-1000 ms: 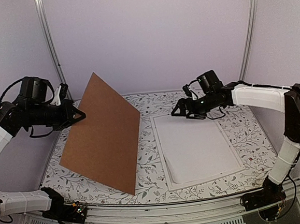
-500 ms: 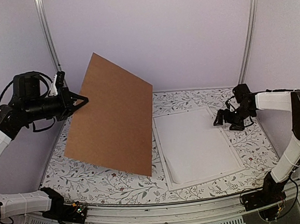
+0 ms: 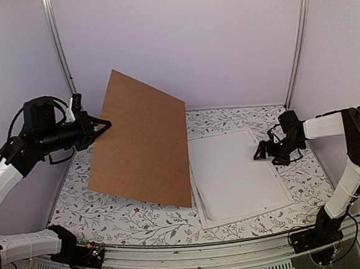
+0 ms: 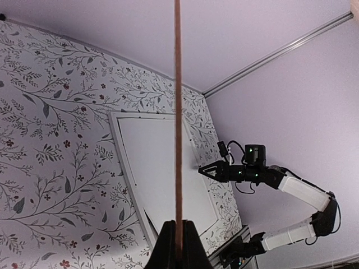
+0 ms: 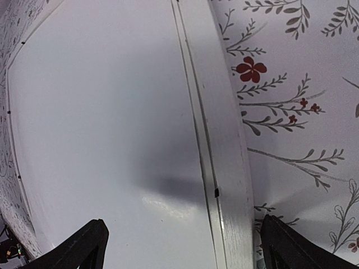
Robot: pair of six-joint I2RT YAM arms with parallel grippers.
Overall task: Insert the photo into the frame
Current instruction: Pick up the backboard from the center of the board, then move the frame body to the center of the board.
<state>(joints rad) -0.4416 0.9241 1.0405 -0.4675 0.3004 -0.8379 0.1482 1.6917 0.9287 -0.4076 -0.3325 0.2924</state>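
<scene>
The white frame [image 3: 286, 190] lies flat on the right half of the table, with a plain white sheet [image 3: 233, 174] filling it. The photo's dark picture side shows nowhere. My left gripper [image 3: 107, 123] is shut on the left edge of the brown backing board [image 3: 143, 143] and holds it tilted in the air, its right edge over the frame's left side. In the left wrist view the board [image 4: 178, 101] is edge-on between the jaws [image 4: 178, 227]. My right gripper [image 3: 260, 155] is open and empty, low over the frame's right rail [image 5: 224, 140], straddling it [image 5: 182, 219].
A floral tablecloth [image 3: 137, 219] covers the table. Lilac walls close the back and sides, with metal posts [image 3: 58, 50] at the back corners. A slotted rail [image 3: 197, 267] runs along the front edge.
My left arm has swung the board right and higher, toward the frame. My right gripper has pulled back from above the middle of the frame's far edge to its right rail.
</scene>
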